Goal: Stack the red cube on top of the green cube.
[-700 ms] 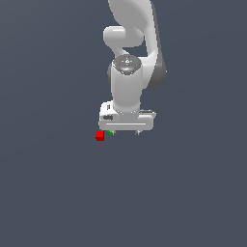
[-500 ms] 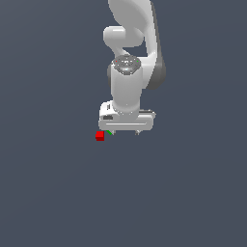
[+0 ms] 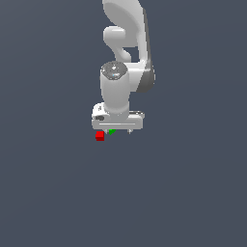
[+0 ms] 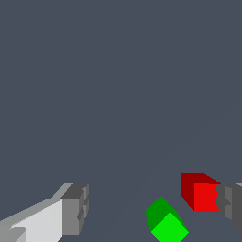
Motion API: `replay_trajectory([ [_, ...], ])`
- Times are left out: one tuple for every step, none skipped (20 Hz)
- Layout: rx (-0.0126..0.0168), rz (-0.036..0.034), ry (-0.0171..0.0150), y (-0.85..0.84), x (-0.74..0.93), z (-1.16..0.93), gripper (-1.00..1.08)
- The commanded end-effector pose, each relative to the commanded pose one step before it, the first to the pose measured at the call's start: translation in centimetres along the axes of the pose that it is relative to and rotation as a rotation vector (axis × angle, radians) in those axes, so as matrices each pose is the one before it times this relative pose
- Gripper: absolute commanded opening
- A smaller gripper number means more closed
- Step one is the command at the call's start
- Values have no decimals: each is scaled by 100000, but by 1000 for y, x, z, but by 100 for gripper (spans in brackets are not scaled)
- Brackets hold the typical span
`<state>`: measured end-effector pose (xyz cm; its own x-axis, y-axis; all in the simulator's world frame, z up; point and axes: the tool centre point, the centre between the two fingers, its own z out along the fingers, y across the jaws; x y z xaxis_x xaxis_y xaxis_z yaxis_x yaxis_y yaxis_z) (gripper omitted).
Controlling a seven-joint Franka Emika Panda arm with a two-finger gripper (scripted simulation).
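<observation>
The red cube point(image 3: 100, 136) lies on the grey floor, with the green cube point(image 3: 112, 131) close beside it on the exterior view's right. My white gripper point(image 3: 118, 131) hangs just above both, and its hand covers part of the green cube. In the wrist view the gripper point(image 4: 153, 208) is open and empty. The red cube point(image 4: 201, 193) sits right beside the inner face of one finger point(image 4: 231, 201). The green cube point(image 4: 166, 222) lies between the jaws, turned at an angle. The other finger point(image 4: 75, 210) is well apart from both cubes.
The floor point(image 3: 193, 193) is plain dark grey, with nothing else on it in either view. The white arm point(image 3: 125, 43) rises from the gripper toward the top of the exterior view.
The gripper and wrist have shifted a little toward the exterior view's left, closer over the red cube. The cubes have not moved.
</observation>
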<state>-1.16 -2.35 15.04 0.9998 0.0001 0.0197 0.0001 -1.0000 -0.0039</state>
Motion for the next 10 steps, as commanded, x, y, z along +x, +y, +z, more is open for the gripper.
replay_trajectory([
  [-90, 238, -387, 1751, -1140, 1291, 100],
  [-35, 53, -157, 813, -520, 613, 100],
  [-30, 42, -128, 810, -522, 597, 100],
  [-40, 55, -170, 792, -500, 605, 100],
  [-27, 35, -111, 753, -484, 553, 100],
  [-35, 44, -144, 736, -459, 556, 100],
  [-30, 38, -129, 715, -437, 536, 100],
  [-28, 37, -130, 694, -412, 523, 100],
  [-23, 31, -113, 656, -382, 491, 100],
  [-21, 28, -103, 598, -345, 448, 100],
])
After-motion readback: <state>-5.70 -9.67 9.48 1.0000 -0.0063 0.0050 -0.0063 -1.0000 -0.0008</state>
